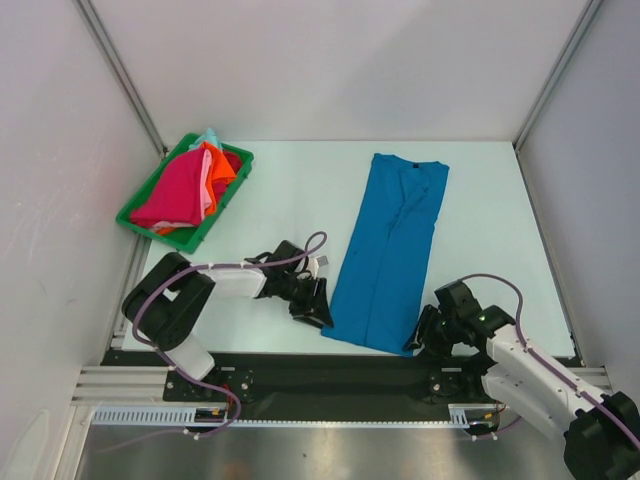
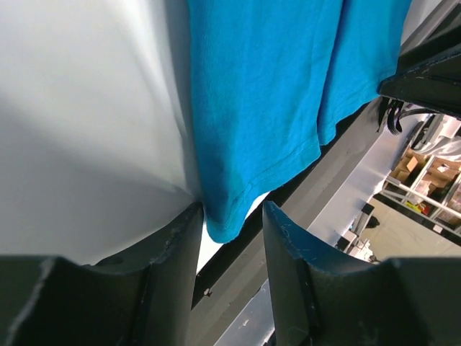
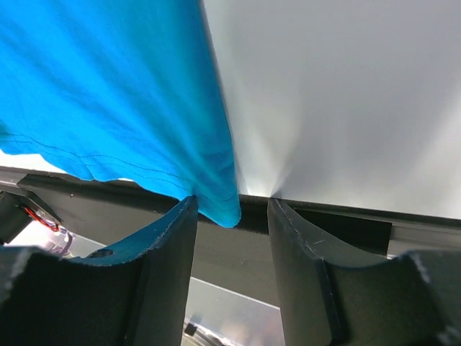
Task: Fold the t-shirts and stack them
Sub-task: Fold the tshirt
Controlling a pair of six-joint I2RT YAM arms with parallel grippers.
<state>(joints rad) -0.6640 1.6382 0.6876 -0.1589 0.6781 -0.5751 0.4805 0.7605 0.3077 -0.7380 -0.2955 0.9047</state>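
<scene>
A large bright blue t-shirt [image 1: 390,250] lies on the white table [image 1: 285,195], folded into a long strip that runs from the far side to the near edge. My left gripper [image 1: 318,312] is at its near left corner. In the left wrist view the gripper [image 2: 232,209] stands open, and the blue corner [image 2: 223,223] hangs between the fingers, touching only the left one. My right gripper [image 1: 418,338] is at the near right corner. Here too the gripper [image 3: 232,202] is open around the blue corner [image 3: 220,205]. Magenta [image 1: 175,190], orange [image 1: 218,170] and mint [image 1: 208,135] t-shirts lie heaped in the tray.
The green plastic tray [image 1: 150,232] stands at the far left of the table. The table's near edge and the black base rail [image 1: 320,370] lie just on the near side of both grippers. White walls with metal posts close in the left, right and far sides.
</scene>
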